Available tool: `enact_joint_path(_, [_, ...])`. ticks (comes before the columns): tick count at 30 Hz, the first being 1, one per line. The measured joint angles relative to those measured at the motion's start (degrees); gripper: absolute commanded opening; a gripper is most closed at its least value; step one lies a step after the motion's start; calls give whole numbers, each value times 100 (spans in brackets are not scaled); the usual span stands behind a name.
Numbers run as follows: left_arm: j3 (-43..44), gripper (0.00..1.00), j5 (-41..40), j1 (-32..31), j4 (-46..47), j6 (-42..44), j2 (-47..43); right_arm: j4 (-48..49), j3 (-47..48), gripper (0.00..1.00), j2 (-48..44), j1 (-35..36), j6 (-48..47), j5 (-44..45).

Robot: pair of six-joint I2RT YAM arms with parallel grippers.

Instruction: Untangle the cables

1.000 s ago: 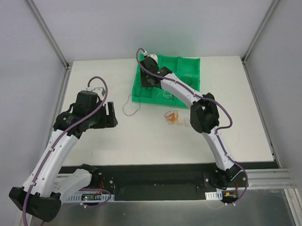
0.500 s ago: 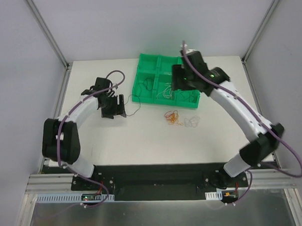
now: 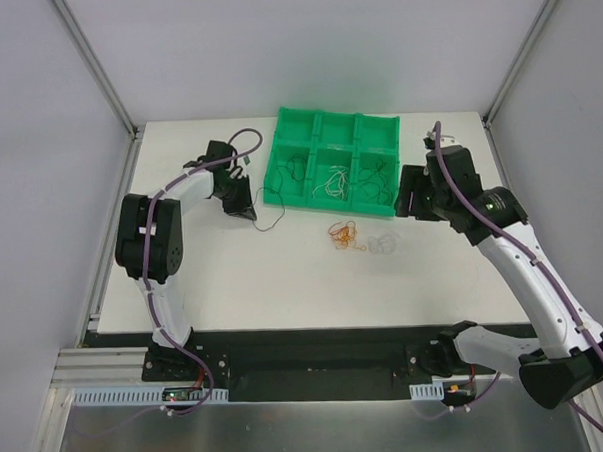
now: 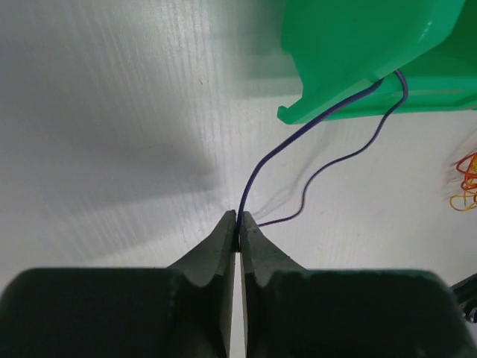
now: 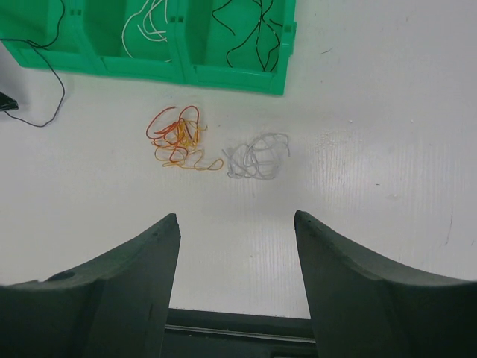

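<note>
You have, top to bottom: green tray (image 5: 223, 78) along the upper edge; white wires (image 5: 153, 19) in one compartment, black wires (image 5: 253, 30) in the compartment to its right; thin black wire (image 5: 64, 89) trailing from the tray's left onto the table (image 5: 373, 164); red-orange tangle (image 5: 177, 138) just beside white tangle (image 5: 257, 156), both near the tray; right gripper (image 5: 237, 283) lowest, jaws wide apart, gripping nothing.
</note>
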Motion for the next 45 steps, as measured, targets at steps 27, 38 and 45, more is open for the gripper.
enact_joint_path(27, [3134,0,-1268,-966,734,-527,1714,-313,35,65,-293,-238,-540,-173])
enact_joint_path(38, [3161,56,-1471,-1058,579,-553,1945,-452,232,65,-76,-256,-393,-258])
enact_joint_path(45, [2658,65,-1425,-1064,483,-605,772,-431,275,65,343,-258,-201,-450])
